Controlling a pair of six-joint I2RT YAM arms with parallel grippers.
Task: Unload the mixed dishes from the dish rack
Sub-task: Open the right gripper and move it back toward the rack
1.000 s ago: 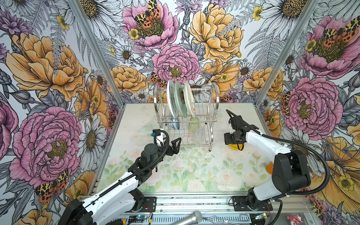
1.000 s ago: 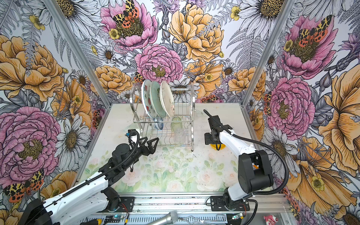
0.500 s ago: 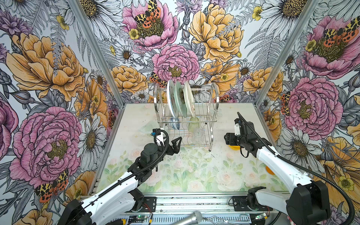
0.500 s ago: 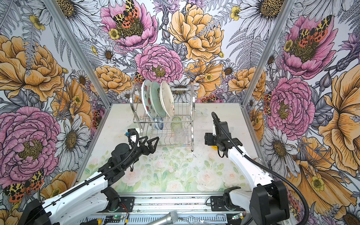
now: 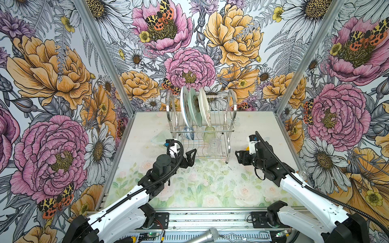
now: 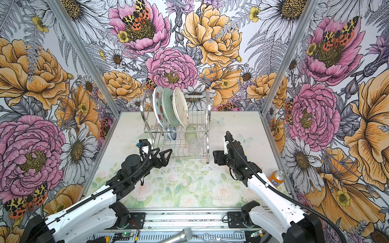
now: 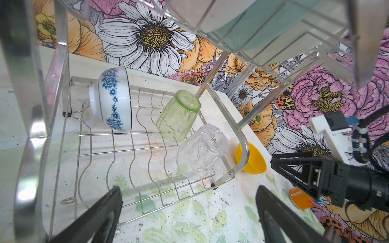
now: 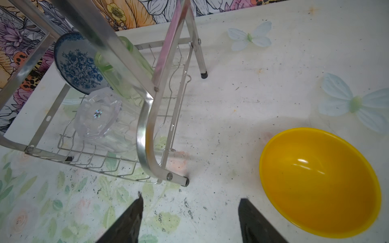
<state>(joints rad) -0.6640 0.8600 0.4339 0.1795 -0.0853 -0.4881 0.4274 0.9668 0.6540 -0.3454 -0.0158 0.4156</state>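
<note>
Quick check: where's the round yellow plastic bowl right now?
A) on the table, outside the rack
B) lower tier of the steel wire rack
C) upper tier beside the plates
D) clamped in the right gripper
A: the round yellow plastic bowl sits upright on the floral table, apart from the shiny steel wire dish rack, and the right gripper is open with nothing between its fingers.

Floral-print table [image 5: 200, 189] carries dish rack [image 8: 145, 126], yellow bowl [image 8: 320, 181] beside it, orange can [image 6: 276, 177] near right edge.
</note>
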